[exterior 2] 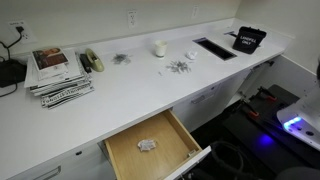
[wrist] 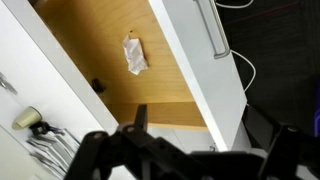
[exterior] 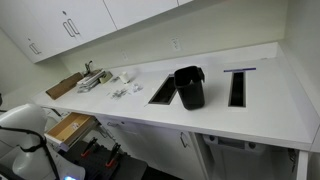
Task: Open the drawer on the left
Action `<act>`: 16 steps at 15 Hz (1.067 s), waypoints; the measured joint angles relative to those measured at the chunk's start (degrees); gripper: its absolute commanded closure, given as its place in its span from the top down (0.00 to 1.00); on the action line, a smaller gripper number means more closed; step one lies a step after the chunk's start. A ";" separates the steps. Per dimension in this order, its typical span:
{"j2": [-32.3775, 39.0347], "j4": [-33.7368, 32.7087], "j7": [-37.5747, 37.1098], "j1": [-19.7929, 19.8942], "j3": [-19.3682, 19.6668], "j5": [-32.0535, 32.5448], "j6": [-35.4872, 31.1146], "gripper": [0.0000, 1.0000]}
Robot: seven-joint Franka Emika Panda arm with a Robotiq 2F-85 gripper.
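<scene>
The drawer [exterior 2: 172, 140] stands pulled out below the white counter, showing its tan wooden inside; it also shows in an exterior view [exterior: 70, 127]. In the wrist view its tan floor [wrist: 105, 50] and white front with a metal bar handle [wrist: 213, 30] fill the frame. A small crumpled whitish packet [wrist: 133, 55] lies in it, also seen in an exterior view [exterior 2: 147, 145]. My gripper [wrist: 215, 150] hovers above the drawer's front corner, its dark fingers spread apart with nothing held. It is hard to make out in both exterior views.
On the counter [exterior 2: 130, 90] lie a stack of magazines [exterior 2: 58, 75], a white cup [exterior 2: 159, 47] and small scattered bits [exterior 2: 180, 67]. A black container [exterior: 189, 87] stands between two rectangular cutouts [exterior: 163, 92]. Upper cabinets [exterior: 70, 25] hang above. The robot's white arm [exterior: 22, 120] is beside the drawer.
</scene>
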State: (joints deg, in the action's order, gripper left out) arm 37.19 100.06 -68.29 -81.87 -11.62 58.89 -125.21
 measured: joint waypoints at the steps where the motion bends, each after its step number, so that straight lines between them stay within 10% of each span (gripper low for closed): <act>1: -3.01 2.60 -1.81 0.78 -0.08 -1.25 -0.50 1.00; 16: -46.04 38.01 -4.81 12.03 -8.45 -21.45 -3.38 1.00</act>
State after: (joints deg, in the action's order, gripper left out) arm -8.85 138.07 -73.10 -69.84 -20.07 37.43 -128.59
